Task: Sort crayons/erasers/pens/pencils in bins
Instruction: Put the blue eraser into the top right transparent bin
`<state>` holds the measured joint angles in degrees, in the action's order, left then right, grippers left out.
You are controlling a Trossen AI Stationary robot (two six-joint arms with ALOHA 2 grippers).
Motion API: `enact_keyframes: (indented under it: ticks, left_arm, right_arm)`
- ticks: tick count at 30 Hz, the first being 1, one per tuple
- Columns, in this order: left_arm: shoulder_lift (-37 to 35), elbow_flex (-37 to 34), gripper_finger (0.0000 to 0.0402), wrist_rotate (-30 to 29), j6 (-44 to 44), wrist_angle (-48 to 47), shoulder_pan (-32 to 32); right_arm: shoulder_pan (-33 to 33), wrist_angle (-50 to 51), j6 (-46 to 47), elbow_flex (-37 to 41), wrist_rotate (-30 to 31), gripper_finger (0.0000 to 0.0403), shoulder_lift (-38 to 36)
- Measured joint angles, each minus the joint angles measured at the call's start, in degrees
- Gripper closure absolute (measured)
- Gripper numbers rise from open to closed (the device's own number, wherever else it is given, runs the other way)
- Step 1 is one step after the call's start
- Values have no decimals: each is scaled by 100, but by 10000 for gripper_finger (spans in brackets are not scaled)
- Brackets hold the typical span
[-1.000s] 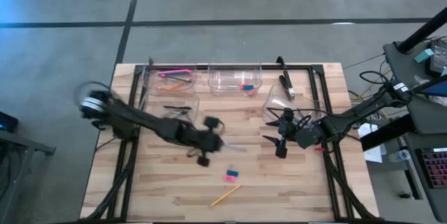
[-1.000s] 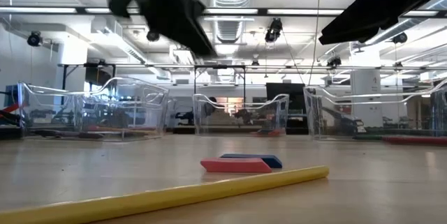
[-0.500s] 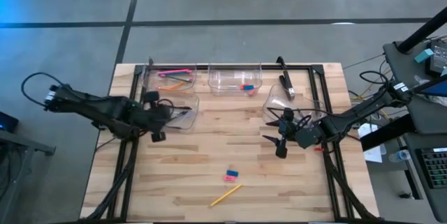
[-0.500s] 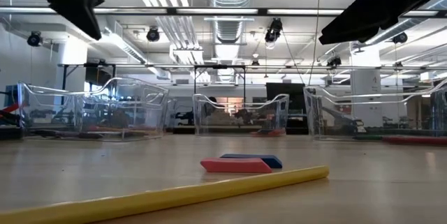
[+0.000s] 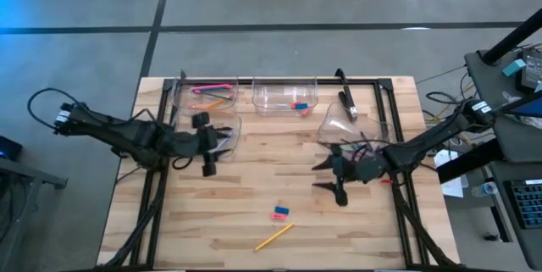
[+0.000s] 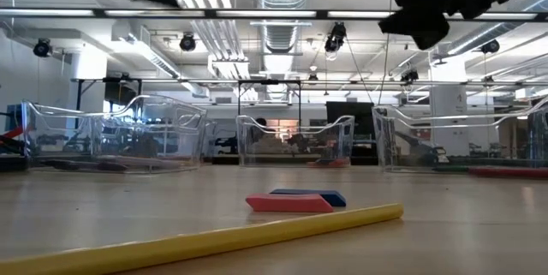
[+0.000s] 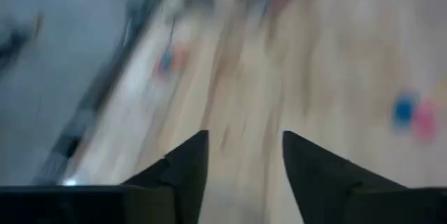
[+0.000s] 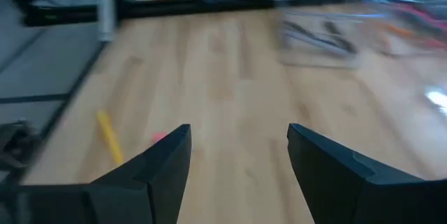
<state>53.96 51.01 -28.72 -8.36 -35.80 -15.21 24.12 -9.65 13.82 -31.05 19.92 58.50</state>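
Observation:
My left gripper [image 5: 216,143] hangs open above the table's left side, at the clear bin [image 5: 227,124] that holds dark pens [image 5: 218,133]. Nothing shows between its fingers in the left wrist view [image 7: 244,140]. My right gripper [image 5: 326,177] hangs open and holds nothing above the table's right half; its fingers point toward the left. A pink eraser [image 5: 277,217] and a blue eraser [image 5: 283,210] lie side by side on the wood near the front. A yellow pencil [image 5: 273,236] lies just nearer than they do. Pink and orange pencils [image 5: 210,94] lie in the far left bin.
A clear bin [image 5: 273,90] at the far middle holds small erasers [image 5: 298,105]. Another clear bin [image 5: 343,124] stands just beyond my right gripper. A black metal frame [image 5: 279,78] runs round the tabletop. Bare wood lies between the two grippers.
My left gripper has swung from the table's middle toward the left edge and up, ending by the pen bin. My right gripper has tipped a little and moved slightly toward the front. The erasers and the yellow pencil have not moved.

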Motion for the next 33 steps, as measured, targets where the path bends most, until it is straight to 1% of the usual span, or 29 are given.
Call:
enact_keyframes:
  ticks: [1,3,7,9,11,14,16,19,23,29,33]
  left_arm:
    - [6,-36,228,35,256,570,-18]
    - [23,-243,212,179,726,1707,-34]
    - [41,-1142,202,949,1318,4146,-28]
    - [51,-1708,201,1186,1323,5458,-33]
    - [132,-2247,201,1237,1239,6677,-33]
    - [332,-2881,201,1237,1118,8118,-32]
    - [498,-3153,201,1238,1063,8788,-28]
    - [729,-3329,201,1240,1025,9172,-28]
    - [933,-3329,201,1240,1019,9193,-28]
    - [1105,-3312,201,1240,1021,9186,-28]
    - [1126,-3312,201,1238,1021,9197,-28]
  right_arm:
    - [2,-211,-46,-23,-161,177,142]
    - [0,-593,-61,-74,-236,177,445]
    - [-4,-1057,-143,-217,-236,177,1119]
    - [-4,-1163,-203,-319,-236,177,1489]
    - [-4,-1302,-262,-440,-238,177,1854]
    - [-2,-1342,-387,-699,-238,177,2407]
    - [-2,-1318,-452,-886,-238,177,2758]
    - [-2,-1323,-469,-1168,-240,177,3205]
    - [-2,-1322,-445,-1451,-243,177,3665]
    - [-14,-1319,-399,-1752,-244,177,4109]
    - [-15,-1318,-205,-1930,-590,177,4381]
